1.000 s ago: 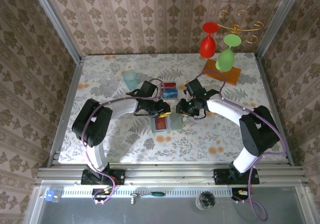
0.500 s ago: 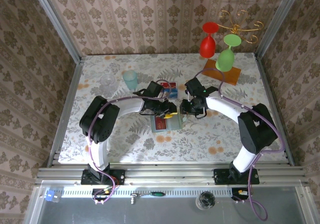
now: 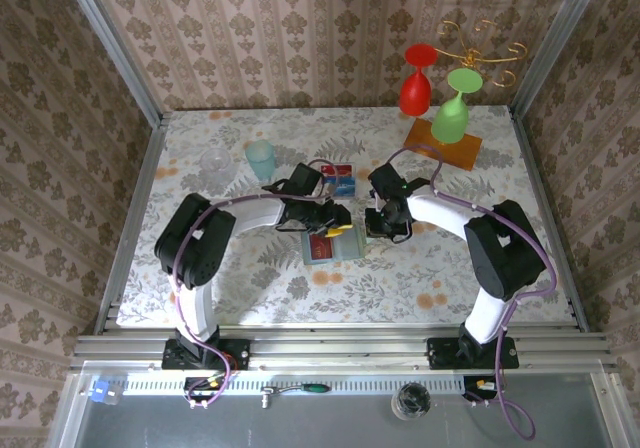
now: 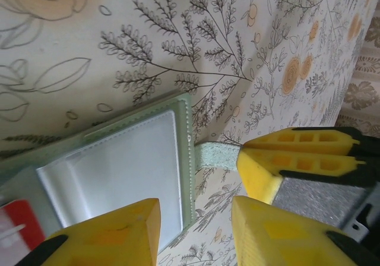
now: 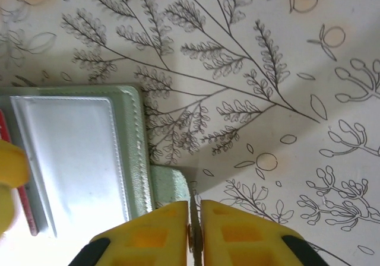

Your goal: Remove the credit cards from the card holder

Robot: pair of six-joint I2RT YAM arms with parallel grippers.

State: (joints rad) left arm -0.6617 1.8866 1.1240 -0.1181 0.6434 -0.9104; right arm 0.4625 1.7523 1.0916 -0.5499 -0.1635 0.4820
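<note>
You had the card holder (image 3: 340, 250) lying open and flat on the flowered table (image 3: 250, 268), near the middle, between your two arms. Your right pincer (image 5: 194, 211) was clenched on the small tab that sticks out from the holder's right-hand edge. In the right wrist view its yellow fingers (image 5: 148, 236) met on that thin strip with almost no gap.

Your left pincer (image 4: 195, 214) was released. Its two yellow fingers stood apart at the holder's right panel, one over the clear plastic window and the other past the edge, with nothing gripped between them. Whether they touched the panel could not be told. From the left wrist view you could see the other pincer's fingers pinching the tab just beside yours.

A red card (image 3: 321, 248) sat tucked in the holder's left panel, its edge showing beside the window. Behind the holder, a little apart from it, the clear box (image 3: 354, 169) held more cards (image 3: 342, 183), red and blue. Farther back on the left stood a pale blue cup (image 3: 260, 157) and a clear glass (image 3: 213, 162).
</note>
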